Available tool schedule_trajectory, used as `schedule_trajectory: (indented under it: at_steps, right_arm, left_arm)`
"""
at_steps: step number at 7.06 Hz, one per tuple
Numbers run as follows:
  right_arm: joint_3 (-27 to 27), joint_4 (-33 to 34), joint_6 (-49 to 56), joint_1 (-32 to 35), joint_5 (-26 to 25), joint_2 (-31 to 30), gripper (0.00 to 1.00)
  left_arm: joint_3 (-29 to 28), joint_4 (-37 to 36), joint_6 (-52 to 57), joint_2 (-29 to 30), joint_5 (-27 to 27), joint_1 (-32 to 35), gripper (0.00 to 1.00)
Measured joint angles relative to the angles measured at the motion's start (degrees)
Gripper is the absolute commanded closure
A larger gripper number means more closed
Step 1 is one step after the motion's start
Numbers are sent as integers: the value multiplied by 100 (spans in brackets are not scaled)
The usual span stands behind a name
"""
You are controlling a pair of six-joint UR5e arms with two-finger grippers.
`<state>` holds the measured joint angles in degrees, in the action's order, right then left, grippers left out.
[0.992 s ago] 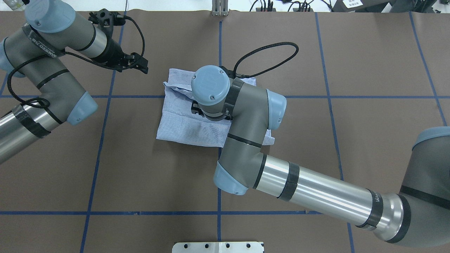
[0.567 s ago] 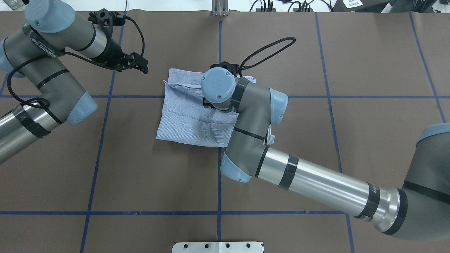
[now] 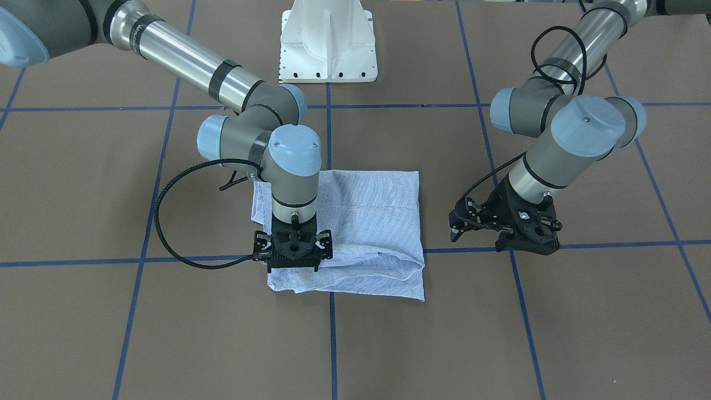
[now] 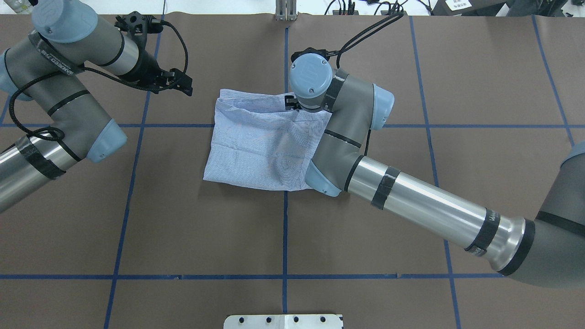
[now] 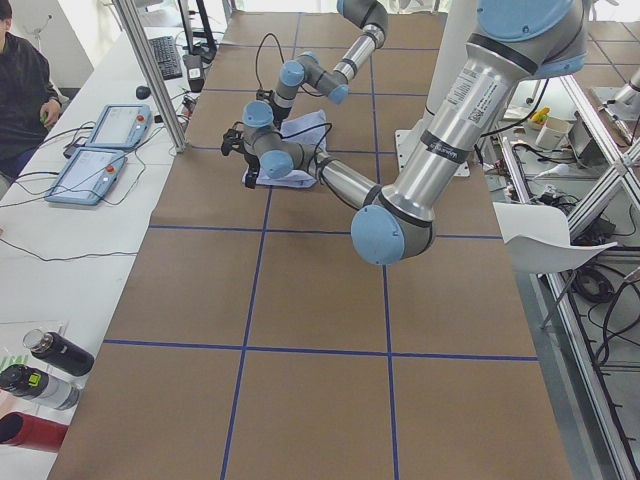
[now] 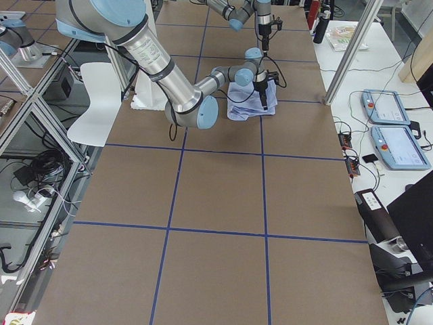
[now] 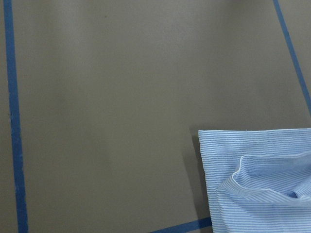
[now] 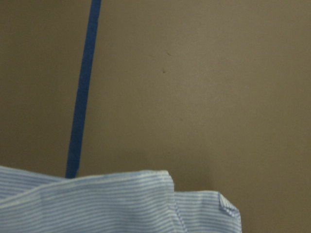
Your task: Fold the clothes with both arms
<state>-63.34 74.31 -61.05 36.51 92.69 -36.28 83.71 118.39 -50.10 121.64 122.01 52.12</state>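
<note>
The clothes are one light blue striped shirt (image 4: 256, 146), folded into a rough square mid-table (image 3: 366, 222). My right gripper (image 3: 293, 265) points down at a slant onto the shirt's edge farthest from the robot's base (image 4: 291, 103). It is open. Its wrist view shows only a hemmed shirt edge (image 8: 97, 204) and bare table. My left gripper (image 3: 477, 241) hangs open and empty above the table off to the shirt's side, apart from it (image 4: 188, 89). Its wrist view catches a shirt corner (image 7: 262, 189).
Brown table cover with blue tape grid lines (image 4: 285, 228). The white pedestal base (image 3: 328, 50) stands behind the shirt. A metal plate (image 4: 283, 321) sits at the near edge. A seated person (image 5: 20, 90), control tablets (image 5: 100, 150) and bottles (image 5: 50, 360) are on a side bench.
The right arm has swept its gripper from the middle of the shirt to the far edge. The shirt's upper layer lies flatter. The left arm has not moved.
</note>
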Motion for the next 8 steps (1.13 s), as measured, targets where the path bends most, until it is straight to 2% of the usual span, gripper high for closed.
schedule_trajectory:
  at_steps: [1, 3, 4, 6, 8]
  right_arm:
    - [67, -68, 85, 160, 143, 89, 0]
    - [69, -7, 405, 633, 952, 157, 0]
    - [-210, 280, 622, 878, 1408, -11, 0]
    - [-1638, 1314, 1583, 1406, 2025, -915, 0]
    - [-3144, 2382, 3088, 2134, 2501, -2059, 0]
  left_arm:
    - [51, -5, 0, 0, 9, 5, 0]
    - [324, -80, 23, -147, 19, 61, 0]
    - [637, -243, 214, -386, 29, 148, 0]
    - [1390, -1075, 1345, -901, 32, 481, 0]
    - [1838, -1704, 3173, -1619, 35, 1235, 0]
